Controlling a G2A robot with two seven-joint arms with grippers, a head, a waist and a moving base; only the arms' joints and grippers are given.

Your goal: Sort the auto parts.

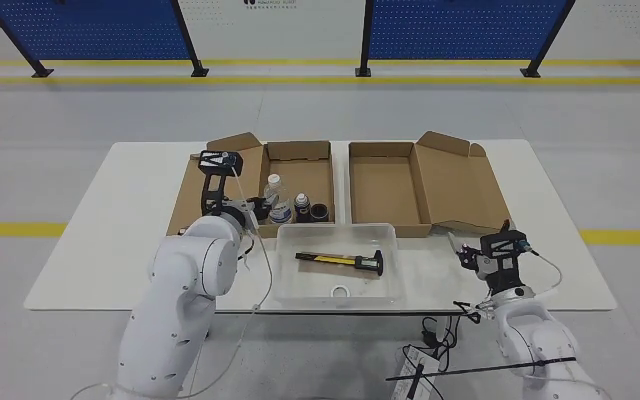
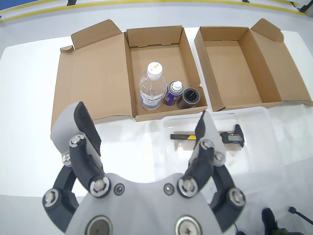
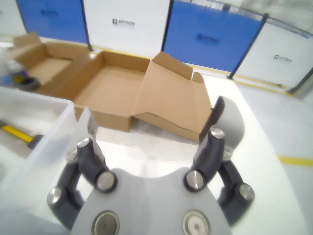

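Note:
A clear plastic bin (image 1: pixel 335 227) at the table's front holds a digital caliper (image 1: pixel 345 262) with a yellow-black beam and a small white ring (image 1: pixel 341 292). Behind it, the left cardboard box (image 2: pixel 156 37) contains a clear bottle (image 2: pixel 151 86), a blue spray can (image 2: pixel 173 92) and a black cylinder (image 2: pixel 189 97), all upright along its front end. My left gripper (image 2: pixel 144 123) hangs open and holds nothing, above the table by the bin's left end. My right gripper (image 3: pixel 152 110) is open with nothing in it, low over the table just right of the bin (image 3: pixel 49 128).
The right cardboard box (image 1: pixel 385 190) stands with nothing inside it, its lid flap (image 3: pixel 171 91) folded out to the right, close in front of my right gripper. Bare white table lies at the far left and right ends. Blue fence panels stand across the floor beyond.

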